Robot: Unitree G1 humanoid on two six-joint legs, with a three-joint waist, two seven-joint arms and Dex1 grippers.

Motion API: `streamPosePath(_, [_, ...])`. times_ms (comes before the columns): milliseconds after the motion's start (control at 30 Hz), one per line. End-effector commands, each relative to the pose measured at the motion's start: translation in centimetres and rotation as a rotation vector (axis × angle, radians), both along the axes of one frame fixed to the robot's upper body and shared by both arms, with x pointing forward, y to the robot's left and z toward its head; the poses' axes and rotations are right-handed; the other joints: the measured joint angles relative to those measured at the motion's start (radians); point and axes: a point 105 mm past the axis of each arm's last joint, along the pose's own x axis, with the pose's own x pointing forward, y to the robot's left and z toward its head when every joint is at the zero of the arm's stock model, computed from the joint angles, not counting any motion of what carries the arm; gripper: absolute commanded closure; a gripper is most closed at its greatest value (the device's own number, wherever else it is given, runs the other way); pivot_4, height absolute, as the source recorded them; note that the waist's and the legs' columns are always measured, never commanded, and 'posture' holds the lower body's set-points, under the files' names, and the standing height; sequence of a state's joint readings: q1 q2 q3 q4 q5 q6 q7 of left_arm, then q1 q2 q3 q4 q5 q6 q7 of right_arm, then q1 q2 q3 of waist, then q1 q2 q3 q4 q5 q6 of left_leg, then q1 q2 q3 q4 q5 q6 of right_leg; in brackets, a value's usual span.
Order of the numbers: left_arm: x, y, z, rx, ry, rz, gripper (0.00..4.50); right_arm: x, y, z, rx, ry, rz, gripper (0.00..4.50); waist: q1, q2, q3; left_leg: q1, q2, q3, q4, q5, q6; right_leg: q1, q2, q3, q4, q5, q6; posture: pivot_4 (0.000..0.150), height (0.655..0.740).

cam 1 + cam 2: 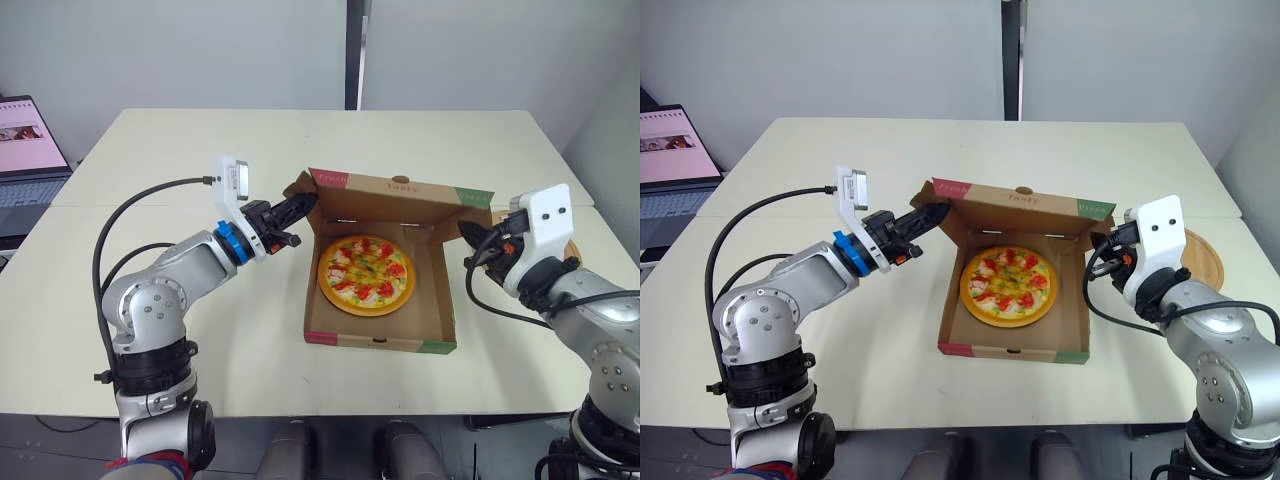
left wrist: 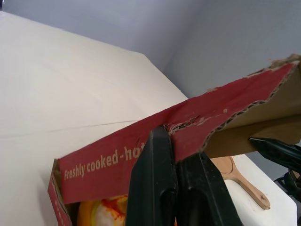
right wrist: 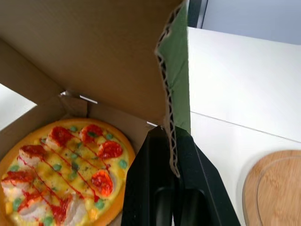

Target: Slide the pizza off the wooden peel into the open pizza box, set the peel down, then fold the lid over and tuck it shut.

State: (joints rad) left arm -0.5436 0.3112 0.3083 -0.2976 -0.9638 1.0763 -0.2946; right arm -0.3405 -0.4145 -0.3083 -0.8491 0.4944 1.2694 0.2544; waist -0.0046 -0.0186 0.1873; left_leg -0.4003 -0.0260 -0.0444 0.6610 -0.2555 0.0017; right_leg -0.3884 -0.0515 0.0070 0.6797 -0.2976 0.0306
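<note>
The pizza (image 1: pixel 366 275) was found lying flat inside the pizza box (image 1: pixel 380 346), near the centre of the table (image 1: pixel 200 150). The wooden peel (image 1: pixel 1205 258) was noted set down on the table to the right of the box, beyond the right arm. The lid (image 1: pixel 400 189) was observed raised from the far edge, roughly upright and leaning slightly over the pizza.

The left gripper (image 1: pixel 300 211) was seen closed on the red side flap (image 2: pixel 141 155) at the lid's left corner, the cardboard edge pinched between its fingers. The right gripper (image 1: pixel 470 236) was likewise closed on the green side flap (image 3: pixel 178 70) at the right corner.

The fold-over was judged to be the step in hand. It is recommended that both corners be brought forward and down at an even rate so the lid is not twisted, that the flaps be kept outside the pizza and steered inside the box's side walls, and that the grips be released only once the front lip is tucked
</note>
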Motion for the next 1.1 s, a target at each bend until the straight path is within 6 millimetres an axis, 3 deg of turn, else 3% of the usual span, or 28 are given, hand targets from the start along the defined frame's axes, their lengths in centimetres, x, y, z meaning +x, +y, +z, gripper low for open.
streamPosePath(33, [-1.4, -0.8, 0.9, -0.014, -0.039, -0.051, 4.50, -1.1, 1.7, 0.4, -0.010, -0.044, 0.080, 4.49, 0.000, 0.000, 0.000, 0.000, 0.000, 0.000, 0.000, 0.000, 0.000, 0.000, 0.000, 0.000, 0.000, 0.000, 0.000, 0.150, 0.7400])
streamPosePath(367, [-2.8, 0.5, -1.4, 0.011, 0.021, -0.018, 4.50, -2.5, 2.1, -1.3, 0.012, -0.057, 0.087, 4.49, -0.001, 0.000, 0.000, 0.001, 0.000, 0.000, 0.000, 0.000, 0.000, 0.000, 0.001, 0.001, 0.000, 0.000, 0.000, 0.150, 0.7400])
streamPosePath(867, [-3.8, 1.4, -3.4, 0.047, 0.043, 0.013, 4.50, -4.0, 2.5, -3.6, 0.024, -0.059, 0.086, 4.49, -0.001, 0.000, -0.001, 0.002, 0.001, 0.000, -0.001, 0.000, 0.000, 0.001, 0.002, 0.002, 0.000, 0.000, 0.000, 0.150, 0.7400])
streamPosePath(967, [-3.7, 1.6, -3.5, 0.059, 0.037, 0.022, 4.50, -4.0, 2.4, -3.6, 0.030, -0.063, 0.090, 3.90, -0.001, 0.000, -0.001, 0.002, 0.001, 0.000, -0.001, 0.000, 0.000, 0.001, 0.002, 0.002, 0.000, 0.000, 0.000, 0.150, 0.7400])
streamPosePath(1100, [-3.6, 1.6, -3.4, 0.062, 0.028, 0.025, 4.50, -4.3, 2.4, -3.7, 0.018, -0.052, 0.120, 2.63, -0.001, 0.000, -0.001, 0.001, 0.001, 0.000, -0.001, 0.000, 0.000, 0.001, 0.002, 0.002, 0.000, 0.000, 0.000, 0.150, 0.7400])
